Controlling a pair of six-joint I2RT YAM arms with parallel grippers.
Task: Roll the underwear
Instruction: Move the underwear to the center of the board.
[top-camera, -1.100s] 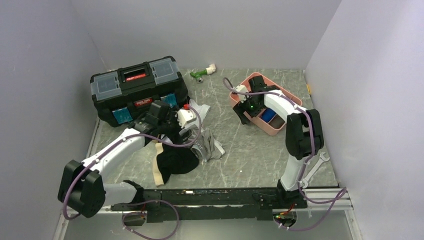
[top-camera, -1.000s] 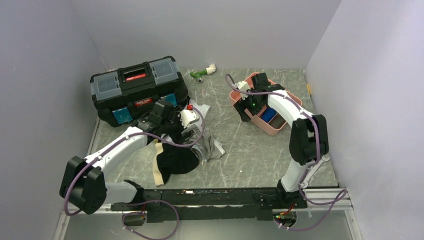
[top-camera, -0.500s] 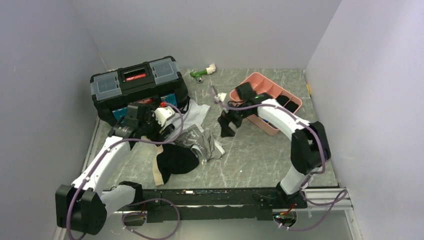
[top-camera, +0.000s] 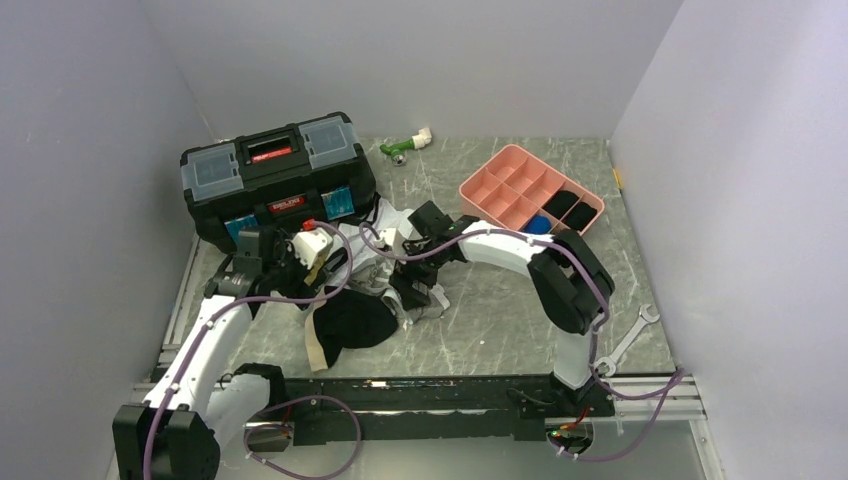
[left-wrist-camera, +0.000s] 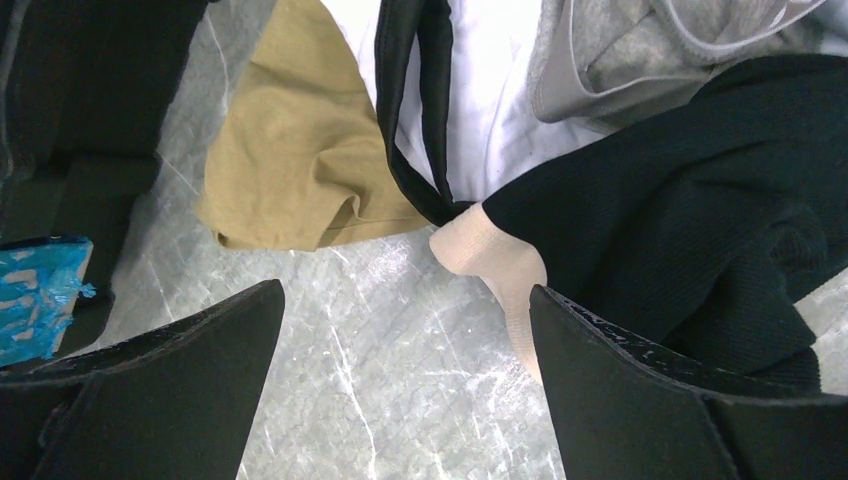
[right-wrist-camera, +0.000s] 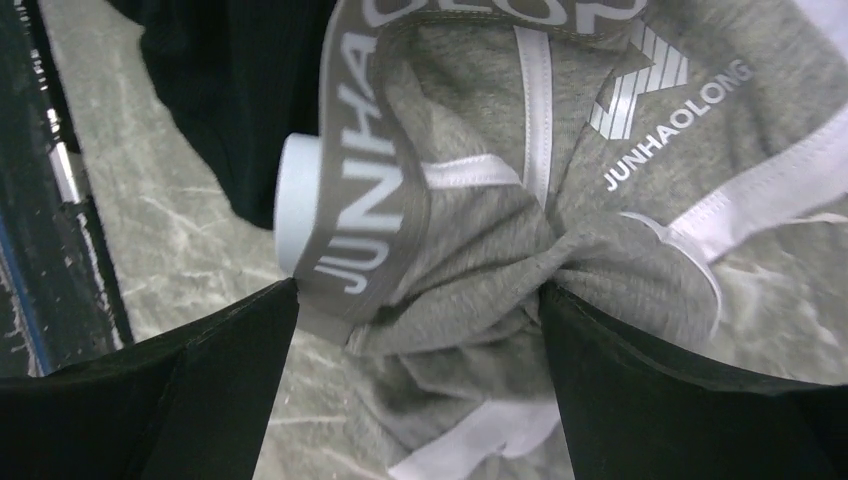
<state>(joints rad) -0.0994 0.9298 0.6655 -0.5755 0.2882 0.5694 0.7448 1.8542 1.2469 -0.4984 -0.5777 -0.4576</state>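
On the left half of the table (top-camera: 490, 320), just near of a black toolbox (top-camera: 275, 180), the underwear (top-camera: 355, 318) is seen in a loose, unrolled heap. A black pair (left-wrist-camera: 700, 220) is spread at the near side of the heap, with a cream band (left-wrist-camera: 495, 270) along its left edge. A grey pair (right-wrist-camera: 480, 230) is bunched at the right side, a white pair (left-wrist-camera: 480, 90) is laid at the far side towards the toolbox, and an olive-tan pair (left-wrist-camera: 290, 150) is tucked in at the left.

The left arm (top-camera: 215, 320) is bent over the gap between the toolbox and the heap. The left fingers (left-wrist-camera: 150, 400) are spread wide and released, with only bare table between them. The olive-tan pair and the cream band are seen just beyond their tips, not touched.

The right arm (top-camera: 500, 240) is reached leftward across the table to the right side of the heap. The right fingers (right-wrist-camera: 700, 410) are also spread and released, and a bunched fold of the grey pair is straddled by them. Its waistband, printed JUNHAOLONG, is seen curled at the left of the fold, with the black pair beyond it. Whether the cloth is touched by the pads cannot be told.

A pink compartment tray (top-camera: 495, 190) is placed at the far right, well apart from the heap, with dark things and a blue one in its right-hand compartments. A wrench (top-camera: 628, 338) is laid at the near right, and a small green-and-white object (top-camera: 405, 147) at the far edge.
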